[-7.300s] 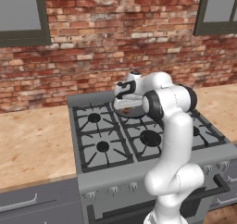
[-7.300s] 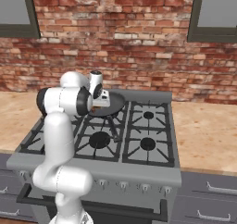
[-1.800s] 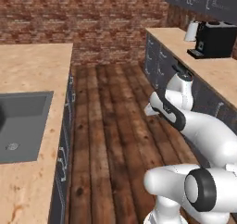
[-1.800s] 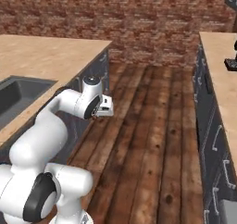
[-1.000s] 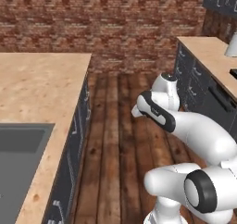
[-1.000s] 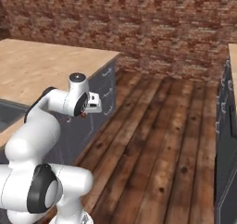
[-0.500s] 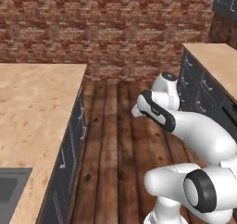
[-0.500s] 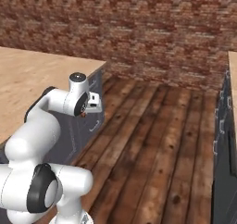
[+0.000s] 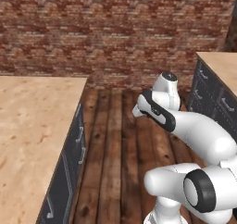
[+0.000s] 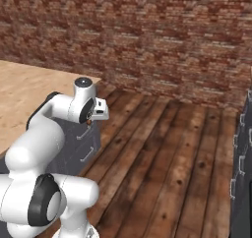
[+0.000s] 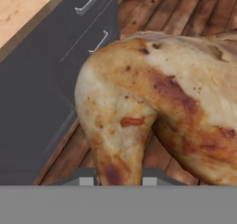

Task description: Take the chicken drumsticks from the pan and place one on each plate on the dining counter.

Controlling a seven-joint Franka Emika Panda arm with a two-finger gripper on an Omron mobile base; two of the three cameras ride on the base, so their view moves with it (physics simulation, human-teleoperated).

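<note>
Your gripper (image 11: pixel 118 179) is clamped on a drumstick (image 11: pixel 157 112). It bends over to the right of the jaws. The counter (image 9: pixel 32 126) sits off to one side; you can't see plates yet.

Even soft light, low-res render.

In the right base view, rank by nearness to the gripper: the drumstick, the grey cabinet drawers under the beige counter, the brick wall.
1. Chicken drumstick: clamped in the gripper.
2. Grey cabinet drawers: just below and behind the hand.
3. Brick wall: far across the wooden floor.
</note>
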